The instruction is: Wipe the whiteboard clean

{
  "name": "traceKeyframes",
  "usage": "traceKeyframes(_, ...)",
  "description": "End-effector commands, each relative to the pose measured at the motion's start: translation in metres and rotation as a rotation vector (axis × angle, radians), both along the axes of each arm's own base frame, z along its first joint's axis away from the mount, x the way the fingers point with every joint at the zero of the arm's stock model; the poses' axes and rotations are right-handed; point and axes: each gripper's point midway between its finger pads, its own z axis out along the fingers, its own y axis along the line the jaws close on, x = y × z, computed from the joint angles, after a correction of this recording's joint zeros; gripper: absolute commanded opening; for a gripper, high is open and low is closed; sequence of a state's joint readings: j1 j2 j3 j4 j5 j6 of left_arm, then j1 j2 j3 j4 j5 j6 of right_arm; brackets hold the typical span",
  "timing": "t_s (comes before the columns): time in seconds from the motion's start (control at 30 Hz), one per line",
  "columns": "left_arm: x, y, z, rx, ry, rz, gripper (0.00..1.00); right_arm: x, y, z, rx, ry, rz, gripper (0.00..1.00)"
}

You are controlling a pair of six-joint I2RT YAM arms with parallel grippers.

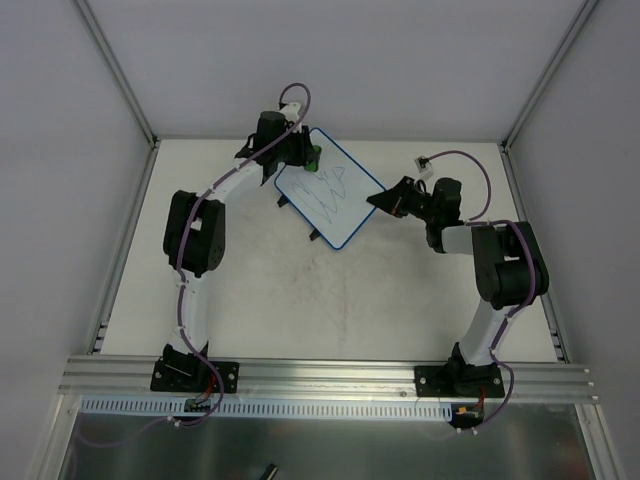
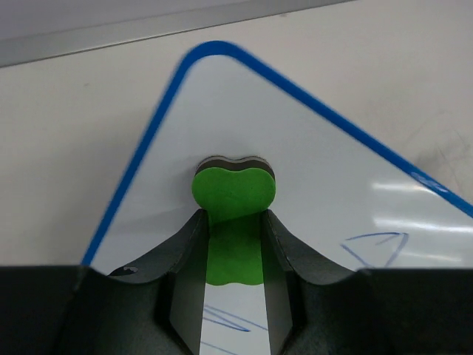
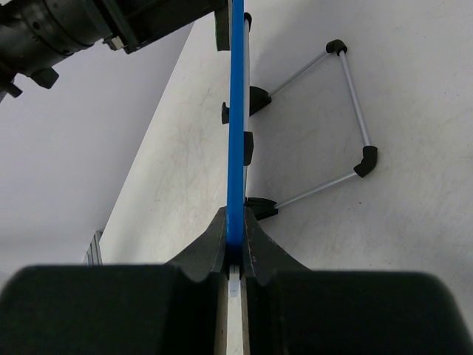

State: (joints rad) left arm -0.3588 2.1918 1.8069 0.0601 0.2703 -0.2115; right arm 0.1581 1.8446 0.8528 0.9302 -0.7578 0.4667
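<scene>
The whiteboard, white with a thin blue rim and blue scribbled lines, stands tilted at the middle back of the table. My right gripper is shut on its right edge; the right wrist view shows the blue rim edge-on between the jaws. My left gripper is shut on a green eraser whose dark felt end presses on the board's upper left corner. Pen lines lie to the right and below the eraser.
The board's wire stand with black feet rests on the table behind the board. The white table has grey walls at the back and sides and an aluminium rail at the front.
</scene>
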Motion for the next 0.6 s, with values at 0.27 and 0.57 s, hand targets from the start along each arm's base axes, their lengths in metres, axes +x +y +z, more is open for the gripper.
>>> traceKeyframes(0.27,0.017,0.068,-0.041,-0.116,0.181,0.194,0.0,0.007,0.003,0.039,-0.012,-0.18,0.024,0.0)
traceKeyframes(0.57,0.013,0.059,-0.032,-0.137,0.165,0.152,0.0,0.007,0.004,0.04,-0.011,-0.183,0.025,0.0)
